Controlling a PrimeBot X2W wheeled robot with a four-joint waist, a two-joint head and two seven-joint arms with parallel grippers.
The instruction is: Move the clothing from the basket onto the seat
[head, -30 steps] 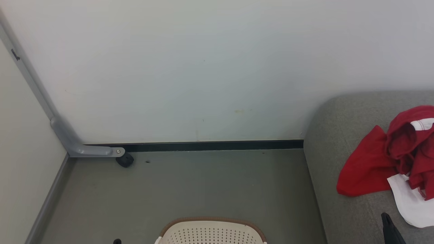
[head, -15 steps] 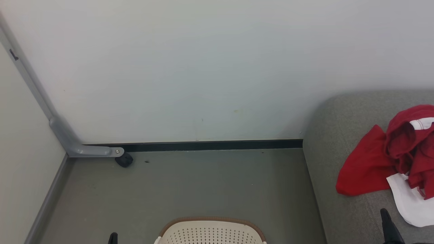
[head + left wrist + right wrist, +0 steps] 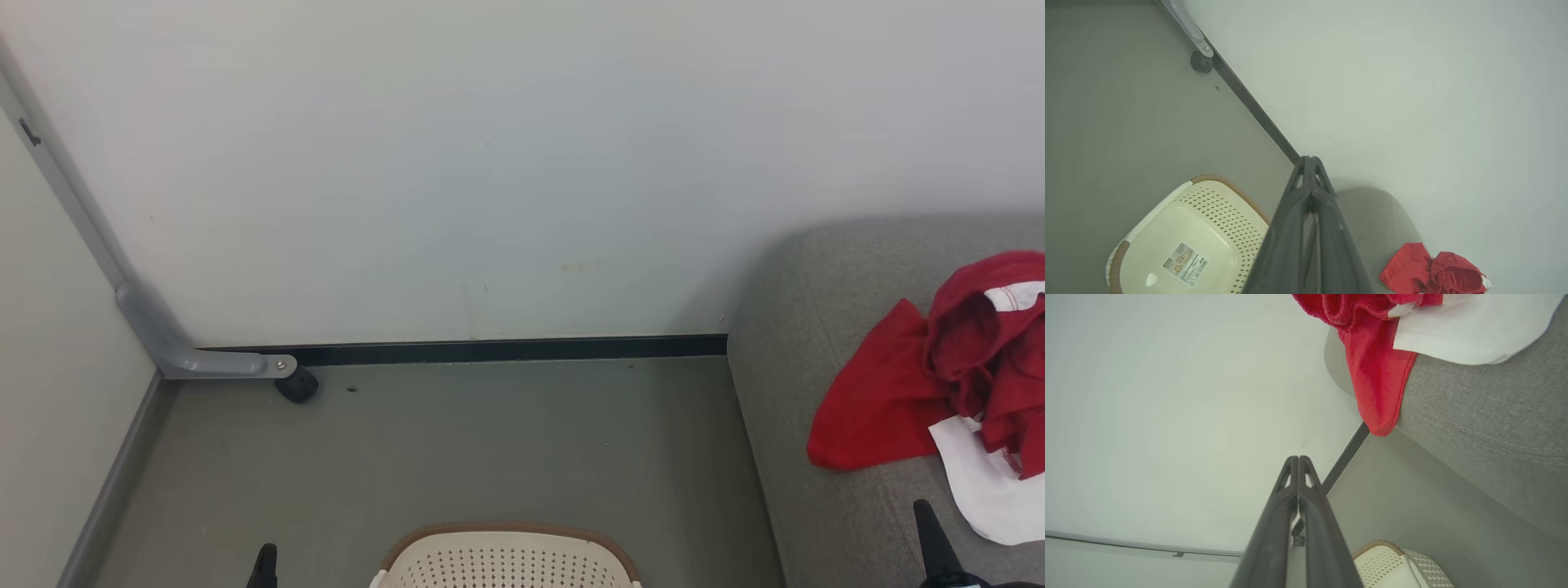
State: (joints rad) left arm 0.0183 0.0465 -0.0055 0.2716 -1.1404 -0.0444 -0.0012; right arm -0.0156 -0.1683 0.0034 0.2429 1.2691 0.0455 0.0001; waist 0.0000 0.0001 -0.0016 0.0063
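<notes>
Red clothing lies heaped on the grey sofa cushion; the basket on the floor looks empty.
Both pairs of jaws are pressed together, holding nothing. The job seems done: draw the arms away without snagging the pile, whose red corner lies near the cushion's edge and could slide.

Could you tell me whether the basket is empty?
Empty where visible: the basket shows its bare bottom and label; the clothing lies on the seat.
</notes>
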